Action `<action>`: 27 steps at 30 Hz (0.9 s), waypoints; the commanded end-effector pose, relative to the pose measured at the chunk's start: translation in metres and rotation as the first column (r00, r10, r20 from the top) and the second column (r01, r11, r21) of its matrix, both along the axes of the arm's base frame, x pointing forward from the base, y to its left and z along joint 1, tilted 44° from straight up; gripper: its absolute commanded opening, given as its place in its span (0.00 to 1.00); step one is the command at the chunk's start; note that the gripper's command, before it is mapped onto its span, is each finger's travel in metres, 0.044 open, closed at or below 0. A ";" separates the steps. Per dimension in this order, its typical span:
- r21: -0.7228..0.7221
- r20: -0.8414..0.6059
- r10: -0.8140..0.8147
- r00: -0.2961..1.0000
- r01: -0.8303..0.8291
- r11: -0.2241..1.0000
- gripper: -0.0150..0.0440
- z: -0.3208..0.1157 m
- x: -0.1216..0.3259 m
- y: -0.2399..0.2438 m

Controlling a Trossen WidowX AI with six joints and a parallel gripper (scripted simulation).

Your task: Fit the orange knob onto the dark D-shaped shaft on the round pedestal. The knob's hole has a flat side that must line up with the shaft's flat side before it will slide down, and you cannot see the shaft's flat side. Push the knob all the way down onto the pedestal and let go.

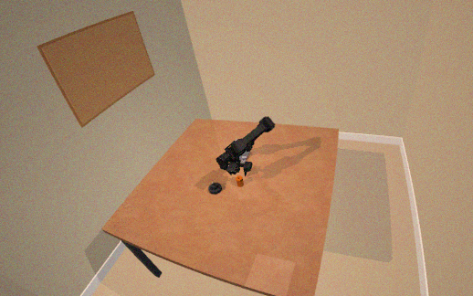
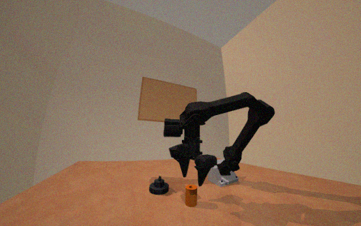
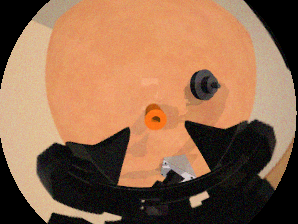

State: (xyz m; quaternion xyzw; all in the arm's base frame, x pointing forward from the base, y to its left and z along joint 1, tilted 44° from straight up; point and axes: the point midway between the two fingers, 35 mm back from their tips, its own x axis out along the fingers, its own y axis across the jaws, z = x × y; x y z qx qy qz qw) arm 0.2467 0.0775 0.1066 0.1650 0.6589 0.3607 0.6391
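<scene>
The orange knob (image 1: 239, 182) (image 2: 191, 198) (image 3: 149, 121) stands upright on the table, its hole facing up. The dark round pedestal (image 1: 215, 188) (image 2: 159, 189) (image 3: 197, 86) stands a short way from it, to its left in the top and exterior views and to its upper right in the wrist view. The pedestal's shaft (image 2: 159, 178) (image 3: 216, 85) points up; its flat side cannot be made out. My gripper (image 1: 236, 174) (image 2: 192, 181) (image 3: 158, 126) is open and empty, pointing down, with its fingertips above the knob. In the wrist view the knob shows between and just beyond the fingertips.
The wooden table (image 1: 275, 219) (image 2: 84, 195) bears the knob, the pedestal and the arm's grey base (image 2: 226, 180) (image 3: 180, 164). The base is behind the knob in the exterior view. A brown board (image 1: 99, 68) (image 2: 164, 99) hangs on the wall behind.
</scene>
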 end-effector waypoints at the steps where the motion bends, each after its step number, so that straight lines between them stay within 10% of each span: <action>1: 0.003 0.002 -0.005 1.000 0.005 1.000 1.00 -0.003 0.000 0.004; 27: 0.001 0.003 -0.006 1.000 0.006 1.000 1.00 -0.034 -0.003 0.033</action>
